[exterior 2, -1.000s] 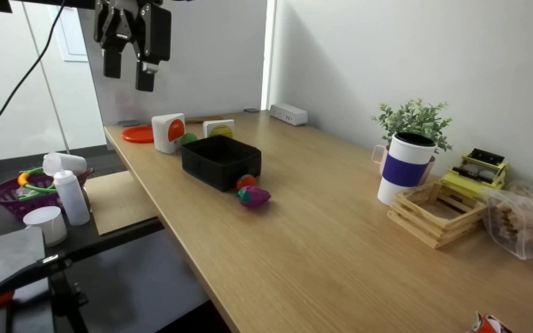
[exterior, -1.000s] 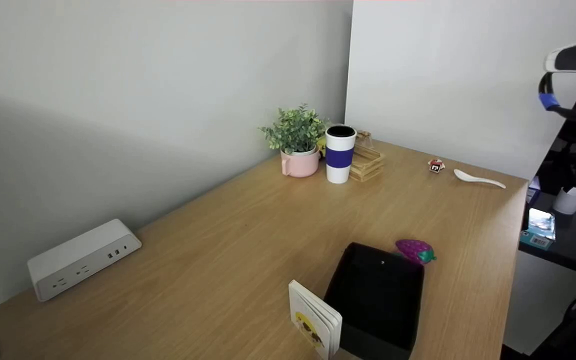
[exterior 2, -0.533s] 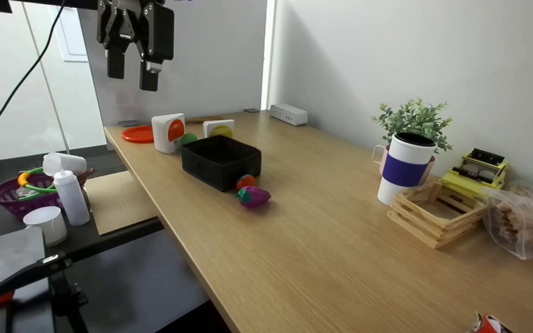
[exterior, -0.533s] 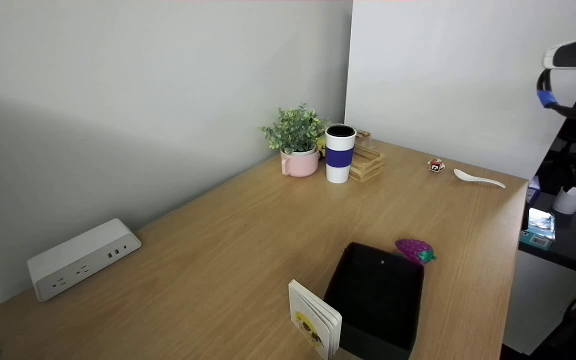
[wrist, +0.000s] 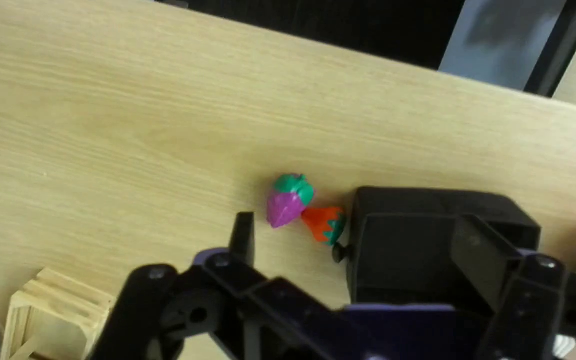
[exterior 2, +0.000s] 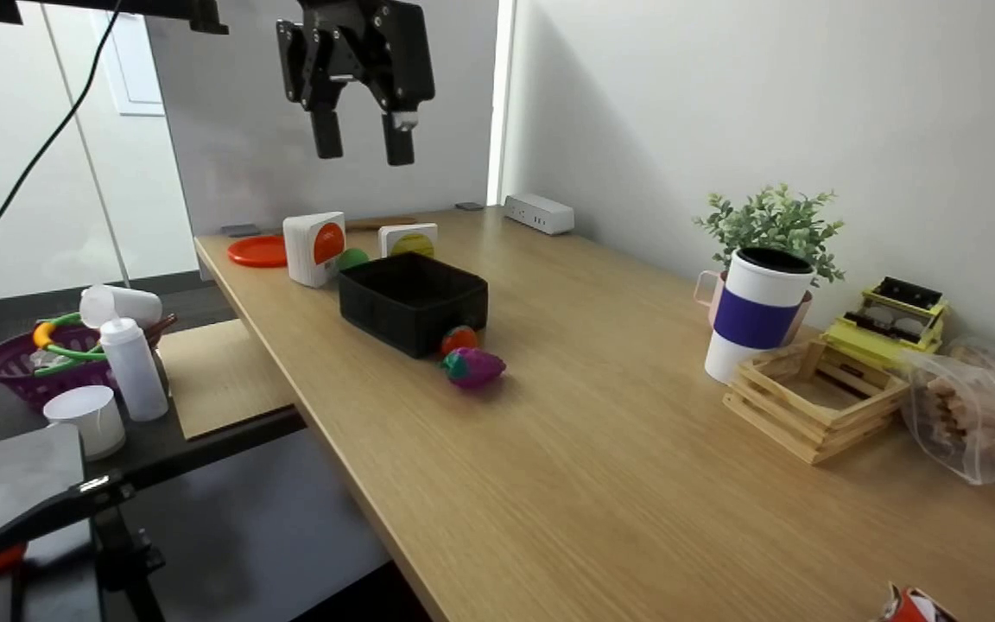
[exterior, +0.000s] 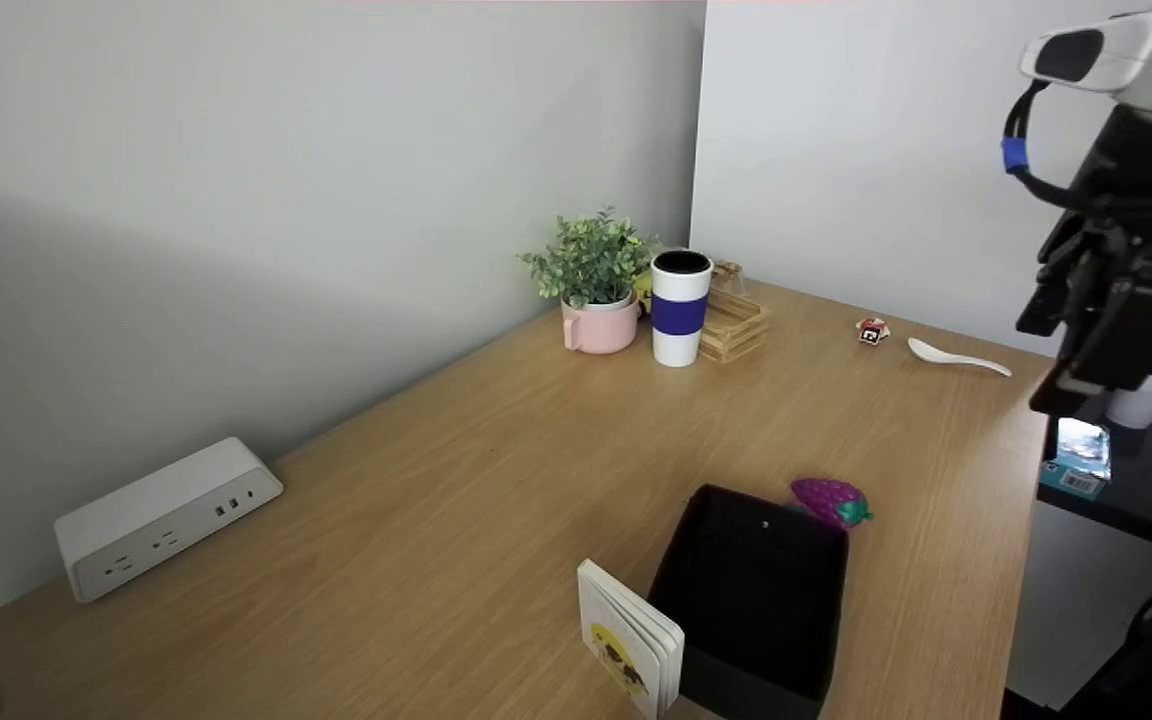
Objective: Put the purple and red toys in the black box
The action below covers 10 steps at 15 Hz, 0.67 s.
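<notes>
The purple toy point(exterior: 824, 497) with green leaves lies on the table just outside the black box point(exterior: 751, 590). It also shows in an exterior view point(exterior 2: 482, 369) and in the wrist view point(wrist: 283, 207). The red toy point(exterior 2: 459, 339) with a green cap lies between the purple toy and the end of the box point(exterior 2: 377, 320); it shows in the wrist view point(wrist: 320, 222) by the box's knob. In an exterior view the box mostly hides it. My gripper point(exterior 2: 365, 149) is open and empty, high above the table. In the wrist view its fingers point(wrist: 356, 218) spread wide above the box.
A small board book point(exterior: 626, 640) stands against the box's side. A thick white block-like book point(exterior 2: 312, 250), green ball point(exterior 2: 352, 258) and red plate point(exterior 2: 257, 250) stand behind it. A tumbler point(exterior: 678, 310), potted plant point(exterior: 596, 300) and wooden crate point(exterior 2: 817, 397) stand near the wall.
My gripper has moved in over the table and come into view in an exterior view, shifting right in an exterior view. It stays open. The toys and box have not moved.
</notes>
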Tool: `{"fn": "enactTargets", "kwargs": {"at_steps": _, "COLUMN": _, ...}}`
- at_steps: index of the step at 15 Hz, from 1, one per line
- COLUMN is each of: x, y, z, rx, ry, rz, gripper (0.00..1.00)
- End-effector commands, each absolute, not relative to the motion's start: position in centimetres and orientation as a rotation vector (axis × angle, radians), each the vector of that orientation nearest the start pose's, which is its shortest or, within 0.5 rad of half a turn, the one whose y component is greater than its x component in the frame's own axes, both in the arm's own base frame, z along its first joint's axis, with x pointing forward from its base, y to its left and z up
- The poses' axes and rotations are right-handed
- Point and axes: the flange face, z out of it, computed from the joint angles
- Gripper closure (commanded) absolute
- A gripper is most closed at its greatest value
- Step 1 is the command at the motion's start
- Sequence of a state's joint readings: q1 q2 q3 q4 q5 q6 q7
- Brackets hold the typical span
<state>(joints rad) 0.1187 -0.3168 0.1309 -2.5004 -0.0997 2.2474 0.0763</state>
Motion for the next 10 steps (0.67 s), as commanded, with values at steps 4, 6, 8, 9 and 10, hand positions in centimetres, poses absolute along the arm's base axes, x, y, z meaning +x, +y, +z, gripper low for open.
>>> {"fn": "enactTargets", "kwargs": {"at_steps": 4, "x": 46.8, "y": 5.4, "z": 36.2, "rx": -3.194, "ry": -0.024, "rz": -0.340, "gripper": 0.00}}
{"fn": "enactTargets", "kwargs": {"at_steps": 6, "x": 47.6, "y": 4.3, "z": 34.8, "rx": -3.182, "ry": 0.050, "rz": -0.350, "gripper": 0.00}}
{"fn": "enactTargets", "kwargs": {"at_steps": 8, "x": 47.1, "y": 4.6, "z": 35.4, "rx": -3.178, "ry": 0.032, "rz": -0.331, "gripper": 0.00}}
{"fn": "enactTargets", "kwargs": {"at_steps": 9, "x": 47.3, "y": 4.2, "z": 34.7, "rx": -3.176, "ry": 0.057, "rz": -0.325, "gripper": 0.00}}
{"fn": "enactTargets", "kwargs": {"at_steps": 10, "x": 47.4, "y": 4.0, "z": 34.3, "rx": -3.174, "ry": 0.068, "rz": -0.321, "gripper": 0.00}}
